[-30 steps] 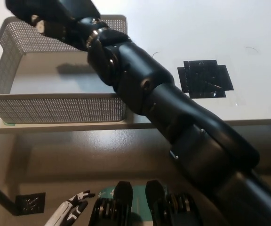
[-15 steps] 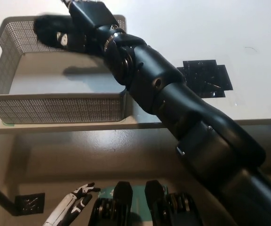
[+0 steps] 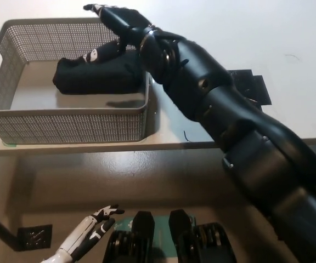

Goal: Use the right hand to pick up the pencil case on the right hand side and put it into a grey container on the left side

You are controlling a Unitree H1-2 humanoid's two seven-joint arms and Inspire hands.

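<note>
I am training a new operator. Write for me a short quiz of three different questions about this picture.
1. True or false: the black fabric pencil case lies inside the grey perforated container.
2. Which hand is above the container? A. the white left hand B. the black right hand
3. Fill in: the square black mat lies on the robot's ____ side of the container.

Key: 1 true; 2 B; 3 right.
</note>
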